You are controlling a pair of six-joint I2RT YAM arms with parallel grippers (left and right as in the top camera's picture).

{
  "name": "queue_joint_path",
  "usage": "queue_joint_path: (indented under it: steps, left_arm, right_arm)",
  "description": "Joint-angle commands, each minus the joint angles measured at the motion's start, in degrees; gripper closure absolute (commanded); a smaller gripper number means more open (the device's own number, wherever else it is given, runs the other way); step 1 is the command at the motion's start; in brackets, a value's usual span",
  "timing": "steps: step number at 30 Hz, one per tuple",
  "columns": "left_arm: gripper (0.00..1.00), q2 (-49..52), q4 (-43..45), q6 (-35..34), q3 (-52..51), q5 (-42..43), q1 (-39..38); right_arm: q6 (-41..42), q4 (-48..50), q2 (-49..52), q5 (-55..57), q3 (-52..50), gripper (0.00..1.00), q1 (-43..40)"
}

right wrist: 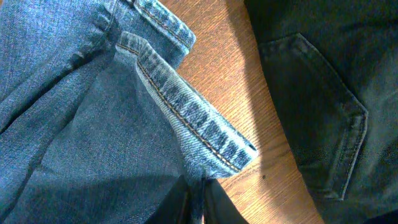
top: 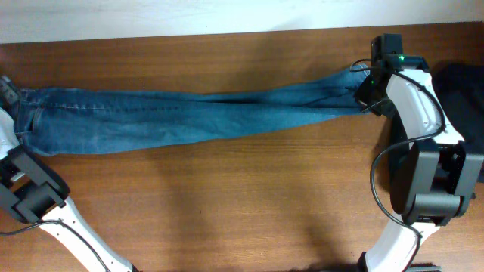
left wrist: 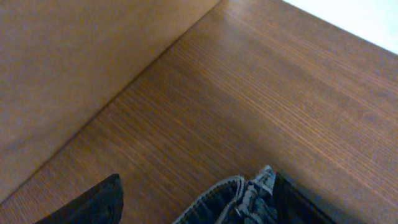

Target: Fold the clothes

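One pair of blue jeans (top: 151,121) lies stretched flat along the far half of the wooden table (top: 227,204) — waistband at the table's left edge, the two leg cuffs together near its right edge. The right gripper (right wrist: 198,202) is at that right end of the table, its fingers pinched tight on the denim just behind a stitched cuff. The left gripper (left wrist: 198,186) sits at the table's left edge by the waistband. Its two fingers (left wrist: 93,202) stand well apart, and a bunch of denim rises between them, closer to one finger than the other — spread, not clamping. A dark garment (top: 463,83) with a stitched pocket lies at the table's right edge, just beside the cuffs, with a strip of bare wood between.
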Motion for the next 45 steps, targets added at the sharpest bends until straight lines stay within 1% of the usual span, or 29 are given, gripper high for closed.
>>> queue_joint_path:
  steps: [1, 3, 4, 5, 7, 11, 14, 19, 25, 31, 32, 36, 38, 42, 45]
  left_arm:
    - [0.23, 0.68, -1.2, 0.9, 1.03, -0.39, -0.33]
    - [0.23, 0.2, -1.7, 0.9, 1.03, -0.39, -0.68]
    - [0.21, -0.11, -1.88, 0.9, 1.03, -0.39, -0.79]
    - [0.18, -0.42, -2.01, 0.9, 1.03, -0.39, -0.96]
    - [0.16, -1.05, -2.16, 0.9, 1.03, -0.39, -1.2]
    - [0.17, -1.68, -2.99, 0.9, 1.05, -0.39, -1.55]
    - [0.17, -1.68, -4.13, 0.9, 1.05, -0.42, -1.57]
    - [0.16, -1.68, -4.87, 0.9, 1.05, -0.42, -1.57]
    - [0.16, -1.68, -5.33, 0.9, 1.05, -0.42, -1.57]
    - [0.16, -1.68, -5.29, 0.9, 1.05, -0.42, -1.57]
    - [0.16, -1.68, -5.29, 0.9, 1.05, -0.42, -1.57]
    - [0.16, -1.68, -5.31, 0.9, 1.05, -0.42, -1.57]
    - [0.16, -1.68, -5.31, 0.9, 1.05, -0.42, -1.57]
    - [0.16, -1.68, -5.31, 0.9, 1.05, -0.42, -1.57]
    - [0.16, -1.68, -5.31, 0.9, 1.05, -0.42, -1.57]
  right_arm:
    - [0.22, 1.2, 0.09, 3.23, 0.96, 0.89, 0.04]
    - [0.22, 2.21, 0.09, 3.19, 1.22, 0.93, 0.04]
    - [0.24, 2.67, 0.09, 3.15, 1.6, 0.96, 0.04]
    - [0.24, 3.06, 0.09, 3.04, 1.95, 0.96, 0.04]
    - [0.72, 3.34, 0.09, 3.04, 3.08, 0.96, 0.04]
    - [5.4, 1.46, 0.09, 4.2, 5.92, 0.96, 0.02]
    - [6.08, -0.26, 0.09, 5.2, 7.76, 0.96, 0.04]
    - [6.58, -5.7, 0.09, 6.47, 11.74, 0.96, 0.02]
    - [13.09, -11.93, 0.09, 10.36, 12.39, 0.96, 0.04]
    - [14.56, -12.66, 0.09, 10.71, 12.39, 0.96, 0.04]
    - [15.78, -12.61, 0.09, 10.8, 12.39, 0.96, 0.02]
    - [15.98, -9.73, 0.17, 10.73, 12.33, 0.96, 0.04]
    - [17.46, -8.79, 0.33, 10.75, 12.33, 0.96, -0.02]
    - [19.82, -9.42, 0.39, 10.78, 12.17, 0.96, -0.46]
    - [21.73, -12.46, 0.42, 11.08, 12.17, 0.96, -1.18]
